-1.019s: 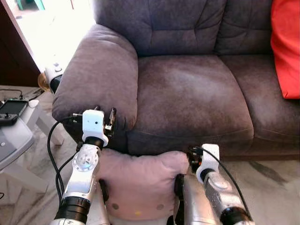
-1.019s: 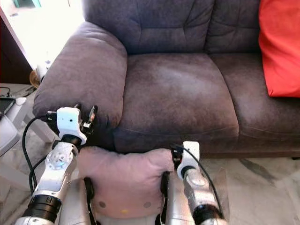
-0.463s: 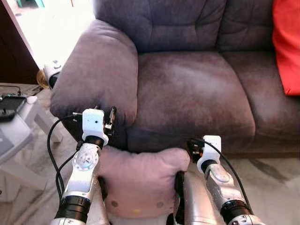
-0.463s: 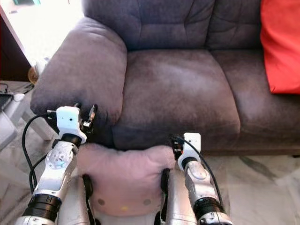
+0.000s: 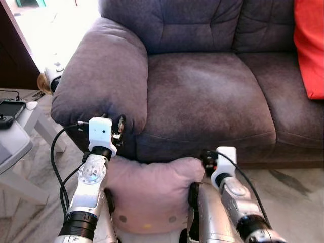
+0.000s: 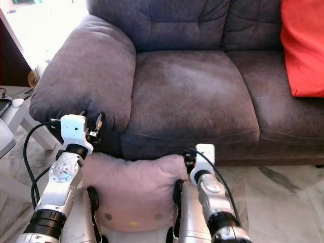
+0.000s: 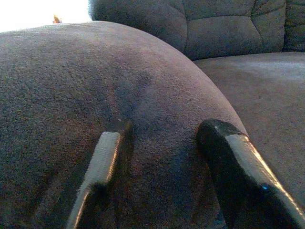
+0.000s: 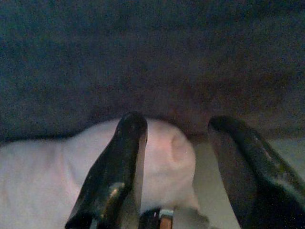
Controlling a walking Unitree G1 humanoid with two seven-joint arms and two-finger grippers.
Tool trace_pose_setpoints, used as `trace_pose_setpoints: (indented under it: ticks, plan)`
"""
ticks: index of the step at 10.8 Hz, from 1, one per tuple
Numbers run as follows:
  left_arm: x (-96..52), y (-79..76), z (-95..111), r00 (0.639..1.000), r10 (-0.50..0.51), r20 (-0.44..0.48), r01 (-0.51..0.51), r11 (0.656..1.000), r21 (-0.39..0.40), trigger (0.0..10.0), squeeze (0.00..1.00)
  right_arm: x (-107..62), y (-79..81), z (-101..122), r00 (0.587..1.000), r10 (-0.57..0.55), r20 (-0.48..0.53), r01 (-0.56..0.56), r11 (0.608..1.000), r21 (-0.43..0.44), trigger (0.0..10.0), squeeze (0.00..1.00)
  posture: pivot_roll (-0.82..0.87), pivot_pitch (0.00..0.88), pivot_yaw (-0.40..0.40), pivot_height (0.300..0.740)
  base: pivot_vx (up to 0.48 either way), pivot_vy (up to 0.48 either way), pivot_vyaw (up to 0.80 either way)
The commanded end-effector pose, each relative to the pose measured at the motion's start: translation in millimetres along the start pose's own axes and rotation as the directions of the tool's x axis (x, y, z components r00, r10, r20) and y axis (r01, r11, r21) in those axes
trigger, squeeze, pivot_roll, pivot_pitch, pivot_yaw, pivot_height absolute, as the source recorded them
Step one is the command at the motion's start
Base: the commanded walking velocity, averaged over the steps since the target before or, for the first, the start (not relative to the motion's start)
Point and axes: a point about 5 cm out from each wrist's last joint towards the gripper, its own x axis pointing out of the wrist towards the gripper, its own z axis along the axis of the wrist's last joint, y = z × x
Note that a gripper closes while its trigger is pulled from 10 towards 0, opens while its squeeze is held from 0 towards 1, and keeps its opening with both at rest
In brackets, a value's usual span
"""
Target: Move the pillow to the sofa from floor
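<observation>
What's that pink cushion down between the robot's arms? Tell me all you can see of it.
The pink pillow is a soft, plump square in pale pink fabric, with a few small dots near its lower edge. It sits in front of the grey sofa, below the seat, its top edge against the sofa's front. The robot's two silver arms flank it, one at each side. In the right wrist view one rounded corner shows between the open right gripper.

One pink pillow (image 5: 152,192), one red cushion (image 5: 310,48), one grey sofa (image 5: 202,96), two grippers
</observation>
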Motion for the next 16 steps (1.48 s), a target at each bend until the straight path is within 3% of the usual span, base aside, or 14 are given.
trace_pose_setpoints:
  ticks: [1, 2, 3, 4, 7, 9, 11, 14, 15, 16]
  plan:
    - [-1.4, 1.0, -7, 0.999, 0.006, -0.047, -0.006, 1.0, -0.006, 10.0, 0.0, 0.0, 1.1, -9, 0.998, 0.014, -0.067, -0.012, 0.999, 0.031, 10.0, 0.0, 0.09, 0.104, -0.056, 0.463, 0.0, 0.0, 0.0]
    - [-1.3, 1.5, -6, 0.999, 0.007, -0.048, -0.007, 1.0, -0.003, 10.0, 0.0, 1.1, 6.0, -14, 0.992, 0.044, -0.118, -0.036, 0.997, 0.063, 10.0, 0.0, 0.09, 0.108, -0.059, 0.463, 0.0, 0.0, 0.0]
    - [-1.4, 3.4, -6, 0.999, 0.014, -0.047, -0.014, 1.0, -0.001, 10.0, 0.0, 2.8, 8.1, -8, 0.994, 0.056, -0.091, -0.044, 0.99, 0.132, 10.0, 0.73, 0.09, 0.11, -0.06, 0.463, 0.0, 0.0, 0.0]
    - [-2.5, 4.1, -6, 0.999, 0.016, -0.047, -0.016, 1.0, 0.0, 10.0, 0.0, 4.3, 7.8, -3, 0.995, 0.048, -0.086, -0.035, 0.99, 0.139, 10.0, 1.0, 0.09, 0.114, -0.061, 0.463, 0.0, 0.0, 0.0]
    - [-8.0, 8.2, -4, 0.999, 0.025, -0.043, -0.025, 1.0, 0.005, 10.0, 0.0, 7.3, 6.0, 8, 0.997, 0.051, -0.066, -0.043, 0.993, 0.111, 10.0, 1.0, 0.1, 0.129, -0.068, 0.463, 0.0, 0.0, 0.0]
    - [-40.3, 40.4, 3, 0.976, 0.217, -0.021, -0.217, 0.976, 0.004, 10.0, 0.0, 7.8, 3.6, 11, 0.997, 0.045, -0.066, -0.04, 0.996, 0.083, 10.0, 1.0, 0.11, 0.145, -0.074, 0.463, 0.0, 0.0, 0.0]
    - [-81.4, 44.8, 17, 0.985, 0.168, -0.033, -0.167, 0.985, 0.039, 10.0, 0.0, 7.0, -2.4, 9, 0.997, 0.029, -0.074, -0.024, 0.997, 0.076, 10.0, 1.0, 0.13, 0.161, -0.082, 0.463, 0.0, 0.0, 0.0]
    - [-101.9, 46.0, 34, 0.981, 0.187, -0.048, -0.183, 0.981, 0.068, 10.0, 0.0, 7.7, -0.1, 11, 0.997, 0.054, -0.061, -0.05, 0.996, 0.069, 10.0, 1.0, 0.14, 0.188, -0.094, 0.463, 0.0, 0.0, 0.0]
    - [-100.6, 45.9, 41, 0.98, 0.195, -0.038, -0.192, 0.979, 0.062, 10.0, 0.0, 8.6, 1.4, 14, 0.997, 0.055, -0.053, -0.051, 0.996, 0.068, 10.0, 0.93, 0.15, 0.199, -0.097, 0.463, 0.0, 0.0, 0.0]
    - [-99.4, 43.9, 48, 0.982, 0.187, -0.03, -0.186, 0.981, 0.049, 10.0, 0.0, 9.1, 2.4, 14, 0.997, 0.059, -0.057, -0.056, 0.997, 0.062, 10.0, 0.0, 0.15, 0.211, -0.1, 0.463, 0.0, 0.0, 0.0]
